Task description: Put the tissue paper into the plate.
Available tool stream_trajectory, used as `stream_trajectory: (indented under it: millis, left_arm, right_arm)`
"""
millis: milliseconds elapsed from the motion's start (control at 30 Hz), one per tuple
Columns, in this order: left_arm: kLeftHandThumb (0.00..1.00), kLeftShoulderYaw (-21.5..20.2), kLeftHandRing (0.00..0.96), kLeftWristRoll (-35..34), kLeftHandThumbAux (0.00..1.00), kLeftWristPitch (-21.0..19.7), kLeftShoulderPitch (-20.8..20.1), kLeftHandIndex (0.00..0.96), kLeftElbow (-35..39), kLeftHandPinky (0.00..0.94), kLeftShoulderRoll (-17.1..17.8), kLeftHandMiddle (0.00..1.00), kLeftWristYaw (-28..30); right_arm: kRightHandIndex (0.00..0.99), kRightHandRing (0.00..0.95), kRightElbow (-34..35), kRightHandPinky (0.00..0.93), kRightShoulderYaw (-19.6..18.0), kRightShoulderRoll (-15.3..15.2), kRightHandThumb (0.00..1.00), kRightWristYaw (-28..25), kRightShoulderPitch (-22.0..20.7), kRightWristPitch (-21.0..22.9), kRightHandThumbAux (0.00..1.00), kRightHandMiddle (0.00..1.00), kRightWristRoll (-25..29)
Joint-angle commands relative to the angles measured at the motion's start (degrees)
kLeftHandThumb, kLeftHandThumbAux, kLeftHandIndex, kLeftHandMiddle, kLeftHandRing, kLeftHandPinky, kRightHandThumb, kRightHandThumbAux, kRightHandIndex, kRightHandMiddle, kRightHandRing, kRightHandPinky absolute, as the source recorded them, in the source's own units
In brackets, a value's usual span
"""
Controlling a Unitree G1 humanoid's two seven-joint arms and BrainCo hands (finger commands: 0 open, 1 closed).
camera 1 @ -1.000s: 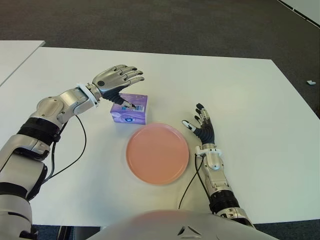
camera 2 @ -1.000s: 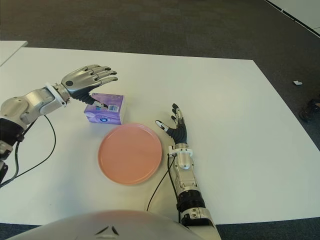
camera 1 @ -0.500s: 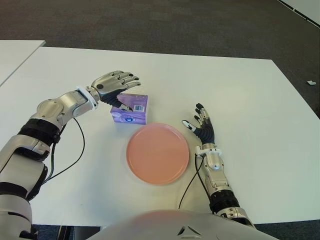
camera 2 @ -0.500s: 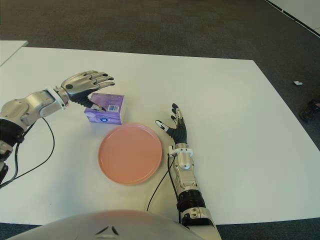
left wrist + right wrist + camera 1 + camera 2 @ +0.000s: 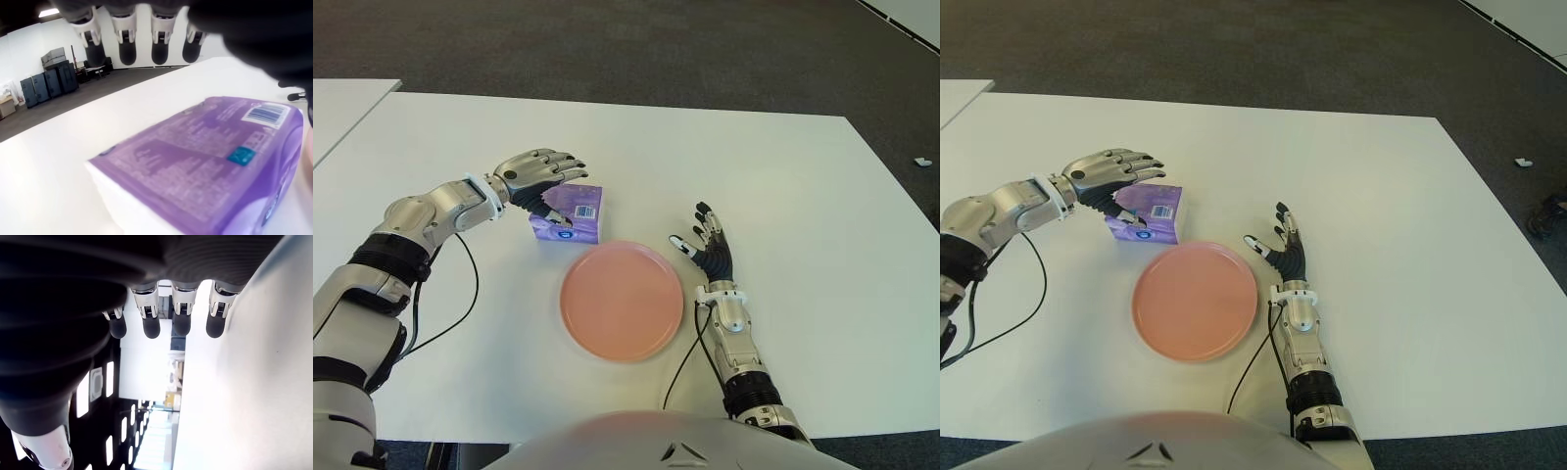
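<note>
A purple tissue pack [image 5: 576,211] lies flat on the white table, just beyond the far left rim of the pink plate [image 5: 622,300]. My left hand [image 5: 549,180] hovers over the pack's left end. Its fingers [image 5: 127,48] are stretched out above the pack's top [image 5: 205,161], and the thumb is down at the near side. I see no closed grip on the pack. Nothing lies in the plate. My right hand [image 5: 707,247] shows to the right of the plate with its fingers spread and nothing in it.
The white table [image 5: 783,186] stretches wide to the right and far side. A second white table's corner [image 5: 342,108] shows at the far left. Dark carpet lies beyond, with a small white scrap [image 5: 922,162] on it.
My left hand has dropped lower and drawn in over the tissue pack, its fingers now close above the top. The pack, plate and right hand have not moved.
</note>
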State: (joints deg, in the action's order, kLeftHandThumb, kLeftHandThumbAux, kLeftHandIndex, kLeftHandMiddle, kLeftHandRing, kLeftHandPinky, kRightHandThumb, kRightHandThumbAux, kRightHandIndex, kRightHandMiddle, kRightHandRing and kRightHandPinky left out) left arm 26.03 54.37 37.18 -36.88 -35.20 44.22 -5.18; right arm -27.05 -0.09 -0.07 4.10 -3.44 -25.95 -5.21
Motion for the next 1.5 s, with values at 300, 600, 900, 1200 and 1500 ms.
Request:
stream_trajectory:
  millis: [300, 600, 900, 1200, 1500]
  left_arm:
    - [0.084, 3.58, 0.0, 1.33, 0.245, -0.51, -0.39, 0.0, -5.7, 0.0, -1.02, 0.0, 1.39]
    - [0.06, 5.13, 0.0, 0.87, 0.233, 0.78, -1.05, 0.0, -8.9, 0.0, -2.06, 0.0, -0.64]
    - [0.061, 5.81, 0.0, 1.05, 0.247, 0.97, -1.49, 0.0, -9.66, 0.0, -2.3, 0.0, -1.13]
    - [0.06, 7.01, 0.0, 2.08, 0.248, -0.15, -1.81, 0.0, -11.31, 0.0, -2.77, 0.0, -2.74]
    - [0.07, 8.76, 0.0, 2.87, 0.242, -1.82, -2.57, 0.0, -14.13, 0.0, -4.05, 0.0, -5.52]
  right_arm:
    - [0.0, 0.0, -6.09, 0.0, -0.05, -0.07, 0.013, -1.03, 4.41, 3.09, 0.738, 0.012, 0.69]
    - [0.0, 0.0, -5.8, 0.0, -0.23, 0.1, 0.01, -0.76, 4.53, 3.57, 0.732, 0.007, 0.42]
    - [0.0, 0.0, -5.83, 0.0, -0.22, 0.01, 0.018, -1.15, 4.52, 3.51, 0.73, 0.009, 0.61]
    - [0.0, 0.0, -5.65, 0.0, -0.14, 0.06, 0.016, -1.25, 4.7, 3.8, 0.729, 0.007, 0.51]
    - [0.0, 0.0, -5.28, 0.0, 0.06, -0.14, 0.022, -0.96, 4.76, 4.37, 0.727, 0.008, -0.04]
